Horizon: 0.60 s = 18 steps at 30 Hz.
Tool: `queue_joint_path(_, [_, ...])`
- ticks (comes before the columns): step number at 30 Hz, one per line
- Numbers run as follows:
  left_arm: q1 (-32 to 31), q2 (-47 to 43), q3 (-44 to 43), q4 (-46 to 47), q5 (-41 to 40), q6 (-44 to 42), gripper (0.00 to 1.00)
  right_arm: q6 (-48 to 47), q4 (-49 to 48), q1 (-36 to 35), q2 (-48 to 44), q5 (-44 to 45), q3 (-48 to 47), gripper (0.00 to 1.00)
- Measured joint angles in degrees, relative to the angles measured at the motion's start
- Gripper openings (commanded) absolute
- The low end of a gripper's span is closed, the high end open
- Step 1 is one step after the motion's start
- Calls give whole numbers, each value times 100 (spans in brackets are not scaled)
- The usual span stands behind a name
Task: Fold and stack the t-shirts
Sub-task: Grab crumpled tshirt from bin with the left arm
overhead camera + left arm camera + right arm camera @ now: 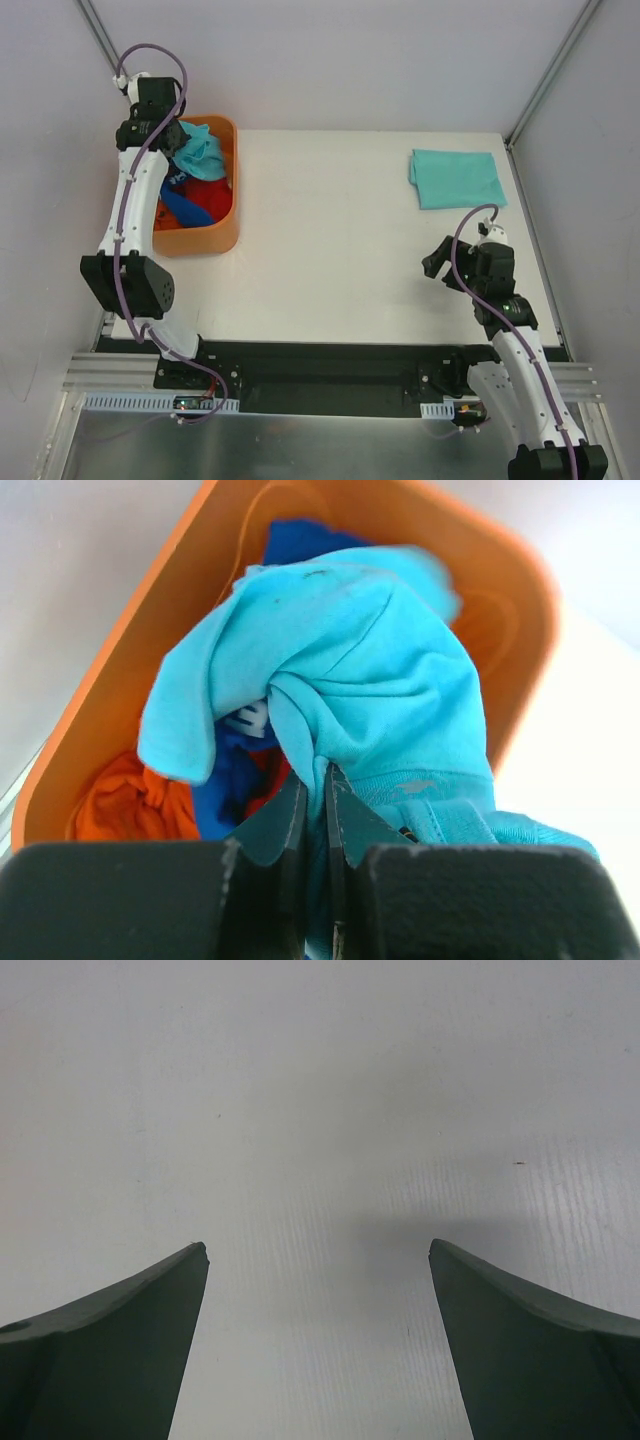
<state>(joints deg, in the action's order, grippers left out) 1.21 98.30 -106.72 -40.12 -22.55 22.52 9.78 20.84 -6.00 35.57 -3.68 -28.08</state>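
One teal t-shirt (456,176) lies folded flat at the far right of the table. The other teal t-shirt (203,152) is crumpled and lifted above the orange bin (205,240); in the left wrist view the shirt (350,670) hangs bunched in front of the camera. My left gripper (318,775) is shut on a fold of this shirt, over the bin at the far left (178,140). My right gripper (440,268) is open and empty, low over bare table near the right front; its fingers (140,1300) show only table between them.
The orange bin (120,670) also holds a royal-blue garment (235,770) with white lettering, a red garment (200,205) and an orange garment (125,805). White walls stand close on the left and right. A black rail runs along the table's near edge.
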Motion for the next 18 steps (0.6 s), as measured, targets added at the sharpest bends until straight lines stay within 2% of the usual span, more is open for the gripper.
queue_joint_path(5, [-586, -514, -308, -68, -22, -2, 0, 0, -2, -11, -70, -4, 0, 97])
queue_joint_path(8, [-1167, -535, -970, -146, -70, -195, 0, 0, 0, -15, -81, -7, 0, 97])
queue_joint_path(11, [-1488, -678, -1434, -122, 116, -269, 0, 0, 0, -15, -85, -9, 0, 97])
queue_joint_path(15, [-1547, -1270, -1622, 44, 1375, -398, 0, 2, 0, -17, -114, -11, 0, 97])
queue_joint_path(18, [-1764, -1604, -1827, 363, 2677, -435, 0, 2, 0, -20, -212, -9, 0, 97])
